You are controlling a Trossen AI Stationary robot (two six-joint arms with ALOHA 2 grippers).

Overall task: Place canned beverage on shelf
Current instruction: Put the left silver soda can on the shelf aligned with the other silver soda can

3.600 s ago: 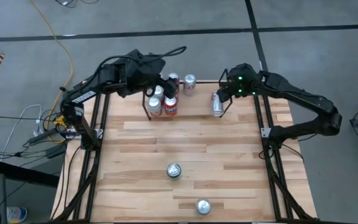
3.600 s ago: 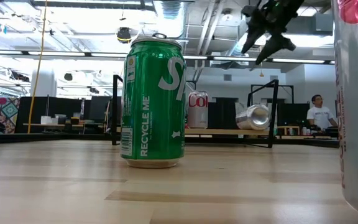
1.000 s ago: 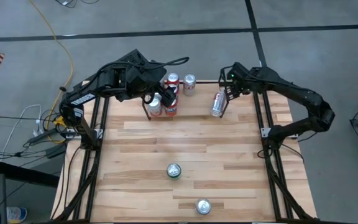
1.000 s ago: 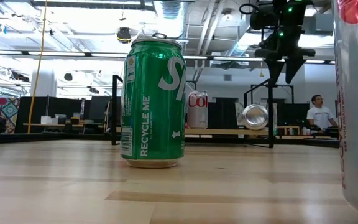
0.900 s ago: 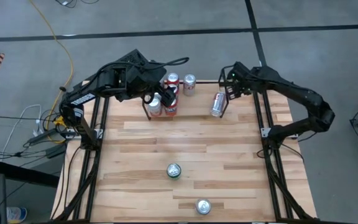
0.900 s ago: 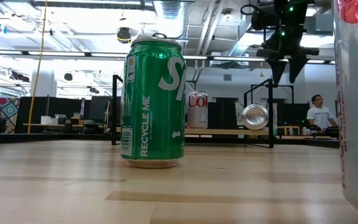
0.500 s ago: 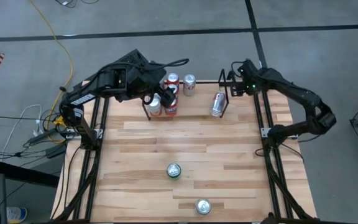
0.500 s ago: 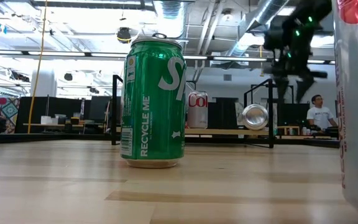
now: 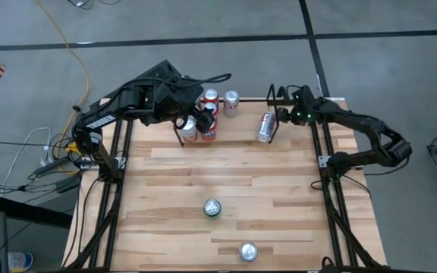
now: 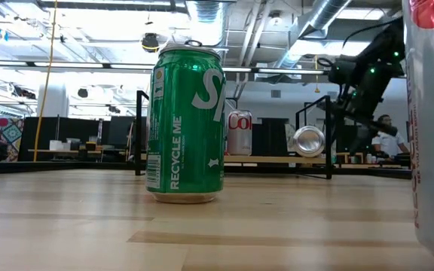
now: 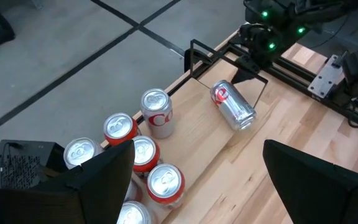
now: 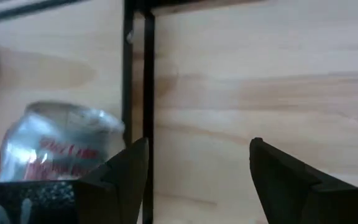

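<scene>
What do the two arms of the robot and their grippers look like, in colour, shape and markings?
Both arms are black, built of jointed tubular segments. The left arm carries loose black cables looping over its wrist. The right arm shows small green lights near its wrist. The left gripper and the right gripper each have two flat, dark, wedge-shaped fingers. No lettering on the arms is legible.

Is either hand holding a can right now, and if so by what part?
Neither. The left hand is open above the upright cans, and the right hand is open beside the tipped can on the shelf.
</scene>
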